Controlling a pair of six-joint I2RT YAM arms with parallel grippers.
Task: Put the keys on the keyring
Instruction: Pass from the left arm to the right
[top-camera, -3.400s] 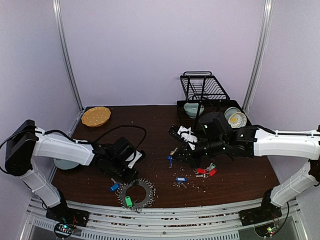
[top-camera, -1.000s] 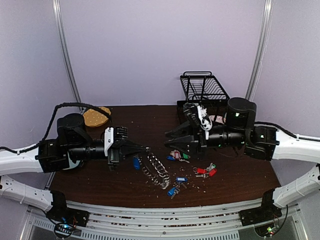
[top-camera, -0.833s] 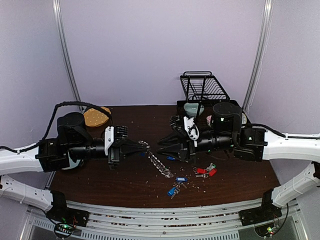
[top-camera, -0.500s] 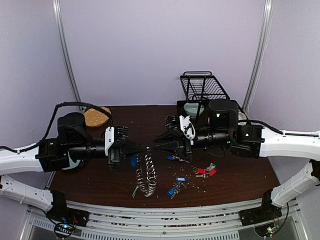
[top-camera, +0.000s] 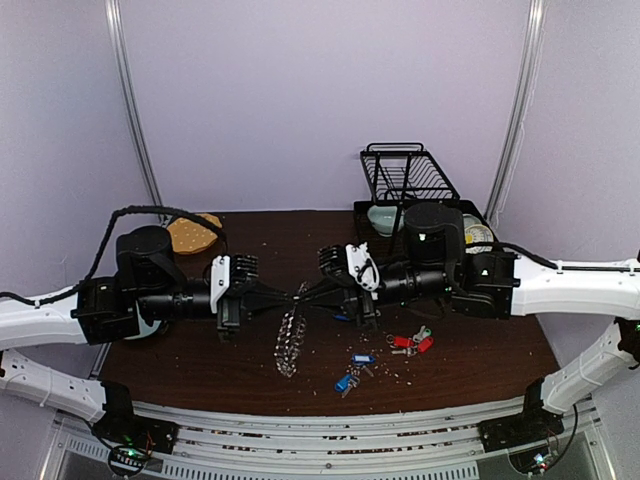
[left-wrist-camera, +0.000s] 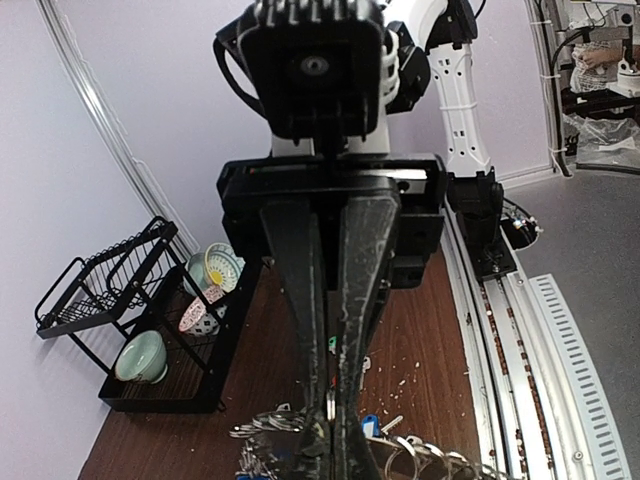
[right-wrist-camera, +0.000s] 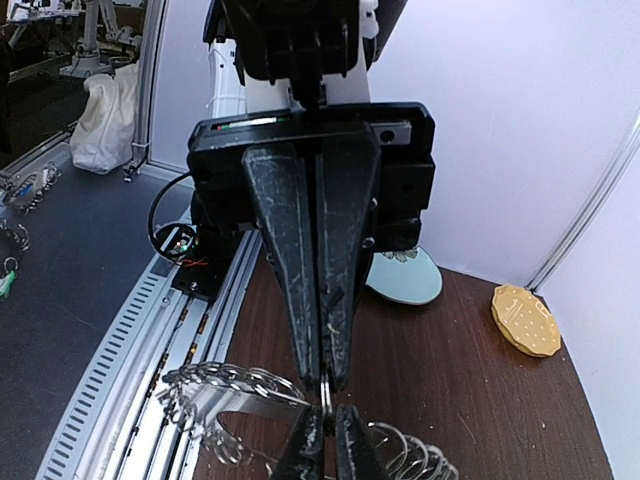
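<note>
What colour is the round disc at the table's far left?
Golden-tan disc; clearest in right wrist view.

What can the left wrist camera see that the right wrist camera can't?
Only the left wrist camera shows the black dish rack holding a green bowl. Only the right wrist camera shows the round tan disc and the pale blue plate. Both show the brown table, the silver keyring, and the left gripper and right gripper meeting tip to tip.
</note>
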